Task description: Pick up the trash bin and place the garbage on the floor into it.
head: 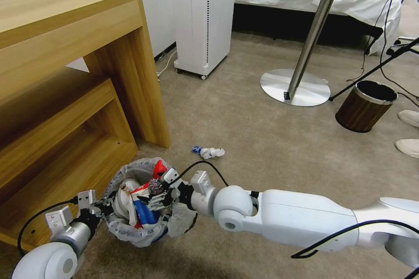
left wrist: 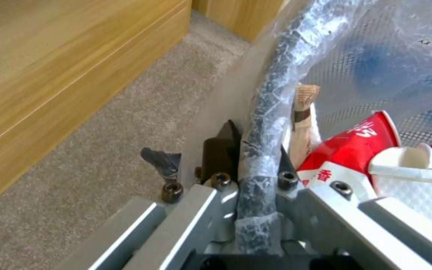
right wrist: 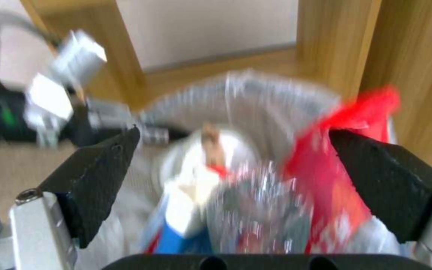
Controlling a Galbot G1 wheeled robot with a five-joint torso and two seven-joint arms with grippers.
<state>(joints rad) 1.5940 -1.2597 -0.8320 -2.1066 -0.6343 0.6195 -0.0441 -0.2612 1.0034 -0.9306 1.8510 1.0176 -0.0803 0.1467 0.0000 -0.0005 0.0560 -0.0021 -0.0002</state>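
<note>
My left hand (left wrist: 256, 165) clamps the rim of the small round bag-lined trash bin (head: 131, 174), held low by the wooden shelf. My right hand (head: 159, 196) gapes wide over its litter, dropping done; the blue-white wrapper (head: 208, 152) on the carpet probably comes next.

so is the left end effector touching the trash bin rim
Touching. In the left wrist view the left end effector is shut on the bagged rim of the trash bin, which runs between its fingers.
</note>
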